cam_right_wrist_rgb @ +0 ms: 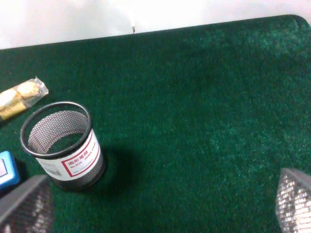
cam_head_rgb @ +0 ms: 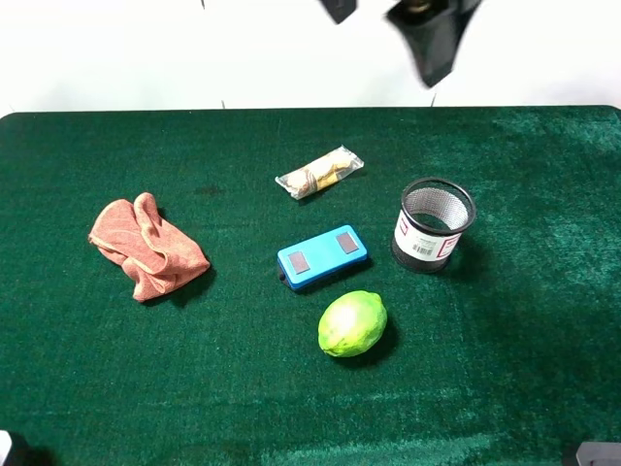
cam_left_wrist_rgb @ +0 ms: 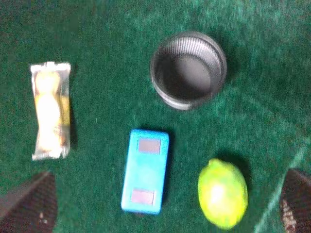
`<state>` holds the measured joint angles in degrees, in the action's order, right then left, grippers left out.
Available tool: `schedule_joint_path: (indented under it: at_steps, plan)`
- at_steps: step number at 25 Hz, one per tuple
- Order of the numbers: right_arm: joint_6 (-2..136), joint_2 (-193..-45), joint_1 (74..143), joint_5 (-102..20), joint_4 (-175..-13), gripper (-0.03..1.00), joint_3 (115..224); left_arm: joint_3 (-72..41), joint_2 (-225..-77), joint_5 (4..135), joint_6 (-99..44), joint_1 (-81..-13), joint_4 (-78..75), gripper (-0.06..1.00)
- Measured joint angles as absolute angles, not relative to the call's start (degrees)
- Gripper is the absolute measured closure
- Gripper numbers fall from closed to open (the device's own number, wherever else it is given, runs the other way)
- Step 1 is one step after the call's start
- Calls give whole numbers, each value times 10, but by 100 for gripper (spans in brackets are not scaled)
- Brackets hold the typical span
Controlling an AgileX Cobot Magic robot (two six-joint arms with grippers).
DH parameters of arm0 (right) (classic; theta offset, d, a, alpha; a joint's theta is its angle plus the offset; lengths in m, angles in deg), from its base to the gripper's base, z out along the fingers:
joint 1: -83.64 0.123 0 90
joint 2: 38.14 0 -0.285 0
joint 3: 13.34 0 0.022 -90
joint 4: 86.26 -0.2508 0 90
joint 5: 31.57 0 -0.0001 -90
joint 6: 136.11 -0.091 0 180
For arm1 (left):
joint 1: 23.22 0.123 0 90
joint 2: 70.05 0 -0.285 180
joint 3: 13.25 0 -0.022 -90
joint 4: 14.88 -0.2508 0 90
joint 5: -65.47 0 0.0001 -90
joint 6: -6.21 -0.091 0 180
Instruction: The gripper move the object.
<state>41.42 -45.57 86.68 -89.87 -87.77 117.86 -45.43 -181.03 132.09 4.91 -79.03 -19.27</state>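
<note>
- I have both arms raised over the green felt bench [cam_head_rgb: 543, 369]; from the high camera only dark arm parts show at the far edge, above the bench.
- My right pincer [cam_right_wrist_rgb: 160, 213] stands wide open and holds nothing; only its two mesh-textured fingertips [cam_right_wrist_rgb: 26, 204] show at the corners of the wrist view, well apart.
- The black wire-mesh pen cup [cam_right_wrist_rgb: 62, 144] stands upright on the bench well below and ahead of the right pincer, far from both fingertips and not between the two, and not touched.
- Its white-and-red label wraps the lower half.
- My left pincer [cam_left_wrist_rgb: 165, 206] is also spread wide with nothing in it; the view is blurred, so I judge this only from the two dark tips [cam_left_wrist_rgb: 29, 204] at the frame corners.
- Under the left pincer lie a blue box [cam_left_wrist_rgb: 145, 171] and a green lime [cam_left_wrist_rgb: 222, 193], side by side between the tips.
- Beyond them, further from that pincer, the pen cup [cam_left_wrist_rgb: 188, 69] shows from above, with a wrapped snack packet [cam_left_wrist_rgb: 50, 110] off to one side.
- A crumpled pink cloth [cam_head_rgb: 146, 246] lies well apart from both pincers.
</note>
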Motion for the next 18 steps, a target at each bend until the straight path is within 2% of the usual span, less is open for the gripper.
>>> schedule_joint_path:
  at_steps: [18]
  plan:
    - [414,-456,867,-897,-878,27,1179,-92,-1512,1267,48,-790,-203,3]
